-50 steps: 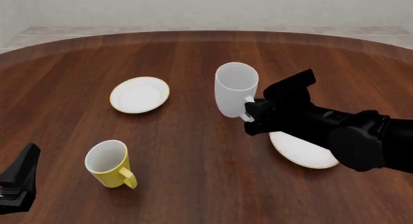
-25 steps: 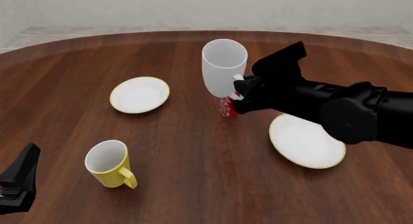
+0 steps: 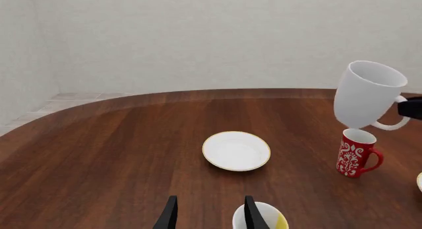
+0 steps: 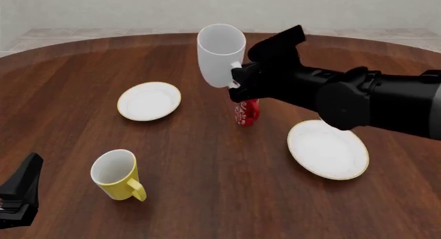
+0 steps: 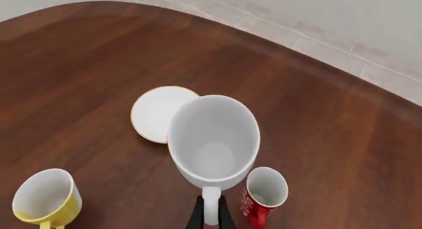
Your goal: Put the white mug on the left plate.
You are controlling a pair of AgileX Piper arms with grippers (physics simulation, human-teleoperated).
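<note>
Right pincer (image 4: 236,83) clenched on white mug (image 4: 220,55) handle, lifted higher and carried toward 10 o'clock since a second ago, now airborne over red cup (image 4: 246,112), left plate (image 4: 148,100) still ahead; left pincer (image 3: 209,215) released, idle.

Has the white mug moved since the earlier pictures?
Yes. In the front view the white mug has gone up and left, toward the left plate, uncovering the red cup.
</note>
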